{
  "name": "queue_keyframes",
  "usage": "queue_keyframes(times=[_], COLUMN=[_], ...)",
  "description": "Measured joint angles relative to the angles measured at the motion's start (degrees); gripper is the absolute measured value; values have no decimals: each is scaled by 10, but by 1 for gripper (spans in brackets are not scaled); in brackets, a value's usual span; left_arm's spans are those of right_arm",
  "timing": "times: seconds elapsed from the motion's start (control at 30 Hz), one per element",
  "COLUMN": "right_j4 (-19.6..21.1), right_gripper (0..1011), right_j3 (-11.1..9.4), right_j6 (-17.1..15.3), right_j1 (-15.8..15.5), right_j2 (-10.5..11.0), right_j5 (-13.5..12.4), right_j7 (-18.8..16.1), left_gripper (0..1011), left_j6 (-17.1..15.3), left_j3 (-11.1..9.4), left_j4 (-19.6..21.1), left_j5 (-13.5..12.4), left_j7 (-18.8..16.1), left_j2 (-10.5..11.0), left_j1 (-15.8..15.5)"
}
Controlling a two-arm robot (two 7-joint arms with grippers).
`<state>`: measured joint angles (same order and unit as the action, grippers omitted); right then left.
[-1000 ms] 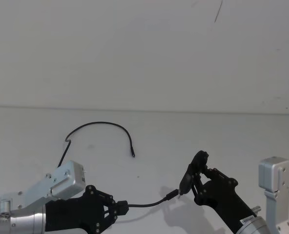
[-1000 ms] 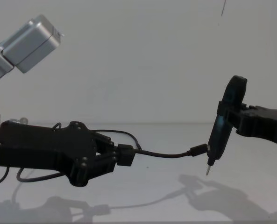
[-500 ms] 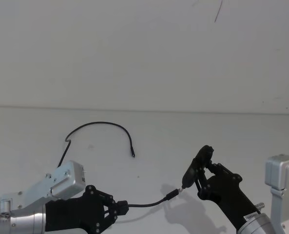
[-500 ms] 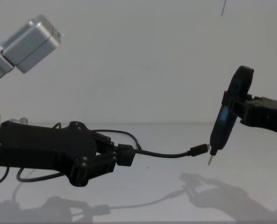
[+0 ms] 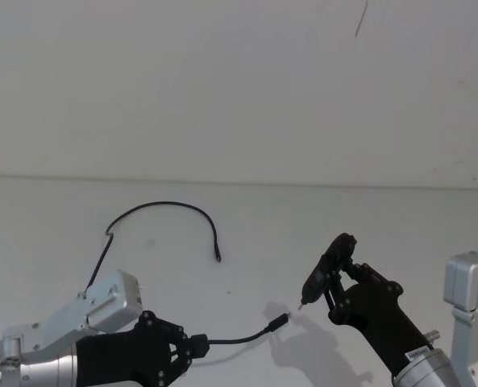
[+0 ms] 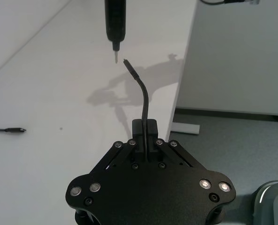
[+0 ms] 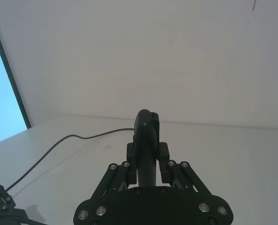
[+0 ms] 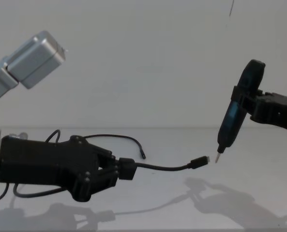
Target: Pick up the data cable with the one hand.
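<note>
Black data cable (image 5: 243, 338) juts rightward from the clenched left hand (image 5: 189, 349), held above the desk (image 5: 400, 226). Keep that grip firm and level, clear of the right hand (image 5: 341, 292) grasping its slim tool (image 5: 326, 266).

Bright, even light from above; soft grey shadows on white table (image 8: 269, 159); flat, low contrast
</note>
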<state>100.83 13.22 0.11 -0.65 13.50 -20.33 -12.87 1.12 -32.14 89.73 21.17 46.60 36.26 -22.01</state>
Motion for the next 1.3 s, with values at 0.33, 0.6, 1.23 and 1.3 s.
queue_keyframes(times=[0.33,0.6,1.23,1.3], right_j4=[1,1,0,0], right_gripper=[269,269,269,269], right_j3=[-1,1,9,9], right_j6=[3,4,1,1], right_j1=[0,1,3,3], right_j2=[0,1,4,4], right_j5=[1,4,8,8], right_j7=[-1,-3,-8,-8], left_gripper=[50,50,50,50], left_j6=[0,3,14,15], left_j3=[-3,-6,-20,-20], left_j4=[-13,-18,-26,-26], left_j5=[-2,-1,9,9], left_j7=[-19,-27,-33,-34], left_j2=[-5,-10,-28,-28], left_j1=[5,7,-4,-4])
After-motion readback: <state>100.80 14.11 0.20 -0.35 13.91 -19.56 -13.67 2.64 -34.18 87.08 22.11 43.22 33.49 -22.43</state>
